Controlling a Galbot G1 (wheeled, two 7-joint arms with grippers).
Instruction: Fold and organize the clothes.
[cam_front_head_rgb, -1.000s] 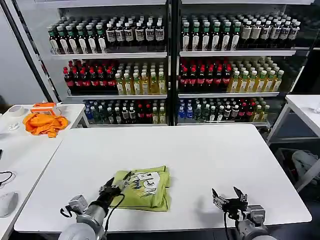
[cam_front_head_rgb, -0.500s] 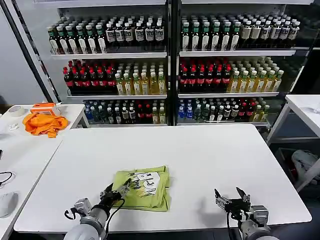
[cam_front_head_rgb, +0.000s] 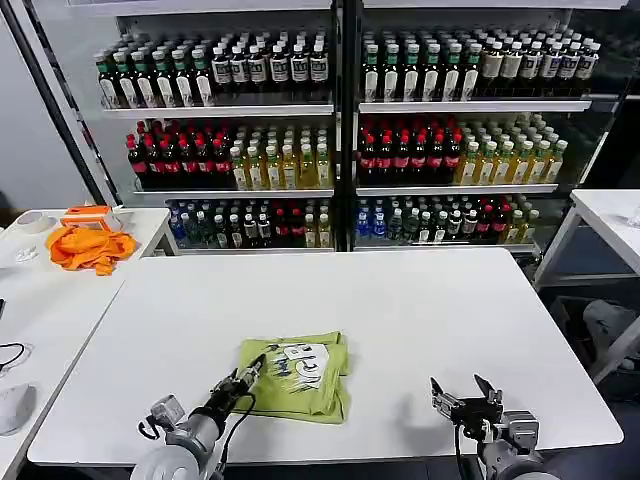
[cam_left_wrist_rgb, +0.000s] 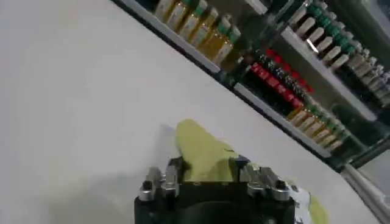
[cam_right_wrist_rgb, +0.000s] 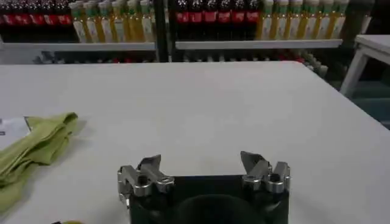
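Drink shelves behind, white worktop (cam_front_head_rgb: 420, 300) up front: T-shirt (cam_front_head_rgb: 300, 375) sits folded near the front edge, left hand (cam_front_head_rgb: 247, 378) pinching its corner mid-tidy, right hand (cam_front_head_rgb: 466, 398) spread idle, so next probably just let go.

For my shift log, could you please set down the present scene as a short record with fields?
garment: lime T-shirt, folded into a compact bundle, printed graphic facing up
location: near front edge of the white table, left of centre
left gripper: at the shirt's left edge, shut on the fabric
right gripper: open, low over bare table near the front right, apart from the shirt
other cloth: orange cloth on the side table at far left, untouched
backdrop: shelves of bottles behind the table
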